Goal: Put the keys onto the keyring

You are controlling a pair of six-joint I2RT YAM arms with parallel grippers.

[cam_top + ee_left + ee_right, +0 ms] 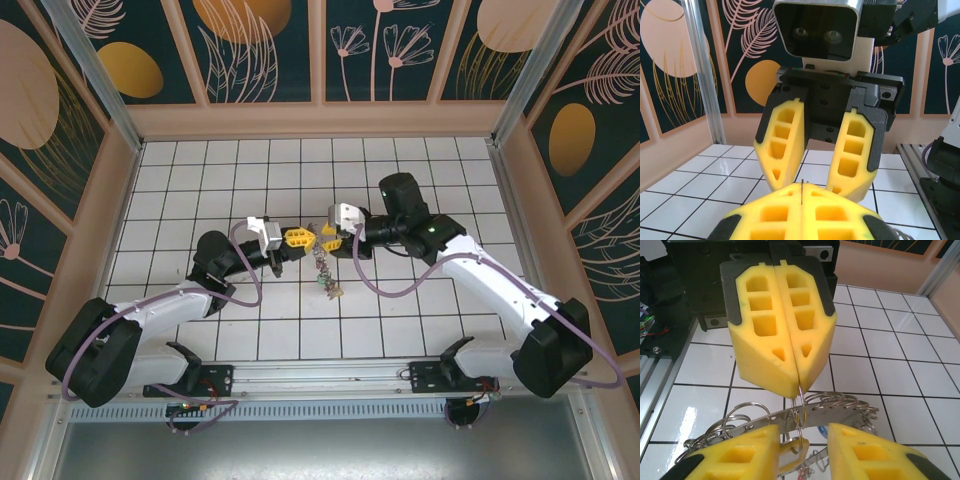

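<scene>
My left arm (170, 305) runs from its base at the near left corner of the counter (200, 170), bends at the elbow and stretches level toward the middle. My right arm (490, 275) mirrors it from the near right corner. The two claws meet nose to nose above the tiled middle of the counter.

From above, the keys (326, 278) are a small tangled bunch hanging just under the point where the claws meet. I cannot tell their colours or how many there are. In the right wrist view the keyring (837, 416) is a flat grey band arching across behind my right fingers, and both of its ends are cut off by them. Many small loops (742, 412) crowd along it, too tangled to count. A yellow piece (790, 459) sits against the inner face of one right finger, and I cannot tell what it is.

My left claw (798, 386) is pressed fully together, its pads meeting along one seam. It pinches a small wire ring (800, 407) that hangs from its tip and loops around the band. My right claw (802, 452) has its fingers apart, straddling the band with a clear gap between them. It has no firm grip on anything.
</scene>
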